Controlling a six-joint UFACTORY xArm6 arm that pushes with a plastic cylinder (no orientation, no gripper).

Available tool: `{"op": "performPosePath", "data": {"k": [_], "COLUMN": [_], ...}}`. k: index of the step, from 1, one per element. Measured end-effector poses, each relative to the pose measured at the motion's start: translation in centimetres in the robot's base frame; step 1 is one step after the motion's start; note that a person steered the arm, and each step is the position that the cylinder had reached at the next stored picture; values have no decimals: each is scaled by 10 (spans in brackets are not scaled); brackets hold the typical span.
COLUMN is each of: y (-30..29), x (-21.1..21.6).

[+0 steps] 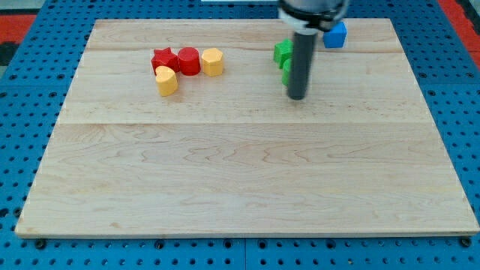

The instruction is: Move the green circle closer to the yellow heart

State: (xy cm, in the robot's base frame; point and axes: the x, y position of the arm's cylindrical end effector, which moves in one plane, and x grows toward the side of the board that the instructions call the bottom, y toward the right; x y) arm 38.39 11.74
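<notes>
My tip (297,97) rests on the wooden board at the upper middle-right. Just to its upper left, partly hidden behind the rod, are two green blocks: one (282,51) higher up and one (286,71) lower, touching the rod's left side. I cannot tell which of them is the circle. At the upper left a yellow heart (166,80) lies below a red star (163,60), with a red cylinder (188,61) and a yellow hexagon block (213,61) to its right.
A blue block (335,34) lies at the view's top, right of the rod. The board (240,180) is ringed by blue pegboard (22,150).
</notes>
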Motion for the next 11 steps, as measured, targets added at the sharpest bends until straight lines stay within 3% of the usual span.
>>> {"op": "performPosePath", "data": {"k": [1,2,3,4,6,8,9,10,11], "y": [66,17,-81,-137,-105,-157,-180,-115,-114], "x": [-42,-63,-42,-20,-2,34,34,26,-3]}}
